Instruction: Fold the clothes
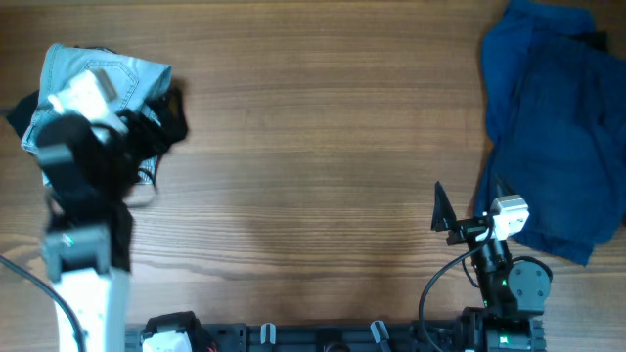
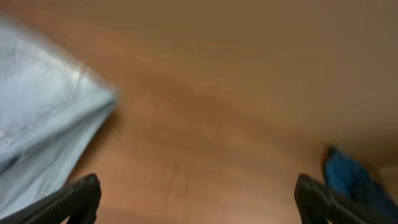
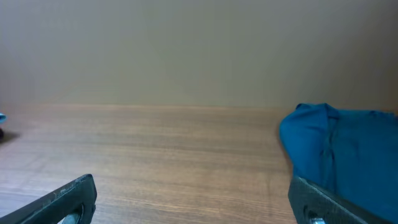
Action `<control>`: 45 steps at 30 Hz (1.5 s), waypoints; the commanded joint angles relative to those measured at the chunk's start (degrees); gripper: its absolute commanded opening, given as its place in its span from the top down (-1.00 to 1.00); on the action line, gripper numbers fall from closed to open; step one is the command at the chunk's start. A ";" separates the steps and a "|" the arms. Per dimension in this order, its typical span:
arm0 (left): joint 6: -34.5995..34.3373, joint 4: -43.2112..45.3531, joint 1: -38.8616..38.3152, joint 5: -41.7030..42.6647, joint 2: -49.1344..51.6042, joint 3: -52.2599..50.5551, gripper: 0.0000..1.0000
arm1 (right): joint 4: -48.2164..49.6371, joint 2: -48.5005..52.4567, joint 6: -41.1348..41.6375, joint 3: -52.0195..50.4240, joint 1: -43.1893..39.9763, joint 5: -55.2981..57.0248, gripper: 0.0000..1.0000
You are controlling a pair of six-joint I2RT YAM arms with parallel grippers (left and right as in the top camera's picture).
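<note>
A light blue denim garment (image 1: 103, 70) lies bunched at the table's far left; it also shows at the left of the left wrist view (image 2: 43, 118). My left gripper (image 1: 164, 122) hangs at its right edge, open and empty, with both fingers wide apart over bare wood (image 2: 199, 202). A dark blue garment (image 1: 548, 117) lies crumpled at the far right; it also shows in the right wrist view (image 3: 336, 146). My right gripper (image 1: 442, 220) is open and empty, low near the front and just left of that garment (image 3: 193, 199).
A bit of dark cloth (image 1: 20, 112) shows at the left edge beside the denim. The wooden table (image 1: 323, 147) runs between the two garments. The arm bases and cables (image 1: 323, 337) sit along the front edge.
</note>
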 commanded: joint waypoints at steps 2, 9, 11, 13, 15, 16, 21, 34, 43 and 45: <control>0.04 9.55 -5.88 -4.79 -12.90 -18.27 -1.00 | 0.15 -0.02 0.70 -0.13 0.02 0.09 -0.99; -1.44 30.69 -7.08 -4.79 -35.56 -50.10 -0.99 | 0.15 -0.02 0.70 -0.13 0.02 0.09 -0.99; -1.64 31.74 -7.32 -4.76 -39.87 -53.96 -0.99 | 0.15 -0.02 0.70 -0.13 0.02 0.09 -0.99; -1.55 28.26 -7.43 -4.85 -42.23 -53.90 -0.99 | 0.15 -0.02 0.72 -0.13 0.02 0.09 -0.99; -1.16 25.83 -7.45 -5.31 -43.67 -53.90 -1.00 | 0.15 -0.02 0.72 -0.13 0.02 0.09 -1.00; -1.18 23.41 -7.45 -5.86 -44.87 -53.90 -0.99 | 0.15 -0.02 0.70 -0.13 0.02 0.09 -0.99; 0.55 19.39 -7.45 -7.82 -50.31 -53.90 -0.99 | 0.15 -0.02 0.70 -0.13 0.02 0.09 -1.00; 0.50 19.54 -7.45 -8.00 -55.21 -53.90 -1.00 | 0.15 -0.02 0.70 -0.13 0.02 0.09 -1.00; 0.50 19.54 -7.45 -8.00 -55.21 -53.90 -0.99 | 0.15 -0.02 0.70 -0.13 0.02 0.09 -0.99; 0.50 19.56 -7.45 -8.00 -55.21 -53.90 -1.00 | 0.15 -0.02 0.70 -0.13 0.02 0.09 -1.00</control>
